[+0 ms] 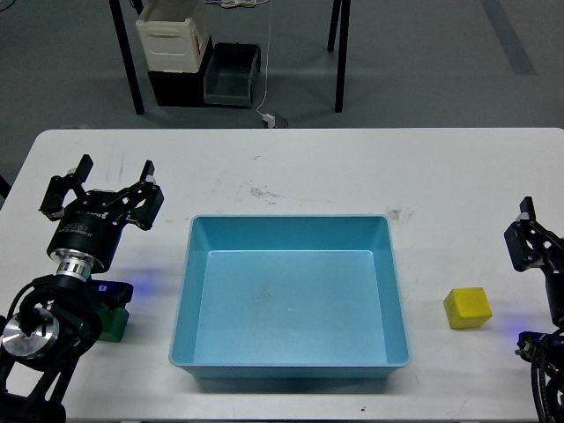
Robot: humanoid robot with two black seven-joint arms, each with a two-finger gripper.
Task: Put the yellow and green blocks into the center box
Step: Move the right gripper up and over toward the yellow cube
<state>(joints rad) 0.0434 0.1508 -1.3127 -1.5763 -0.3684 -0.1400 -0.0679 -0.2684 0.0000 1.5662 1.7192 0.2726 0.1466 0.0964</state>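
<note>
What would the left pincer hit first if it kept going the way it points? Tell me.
The left pincer is open and points away toward the table's far edge. Only bare white table lies ahead, then the floor beyond. The way looks free, though its height above the table is unclear.

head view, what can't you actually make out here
- Green block: mostly hidden behind the left arm; only a corner shows, so its shape and contact with the arm are unclear.
- Right gripper: cut off by the right edge of the head view and dark; open or shut cannot be told.
- Cream crate and dark bin on the floor: cropped by the top edge or too small; contents unreadable.
- Blue tray: the near wall hides the table directly behind it.
</note>
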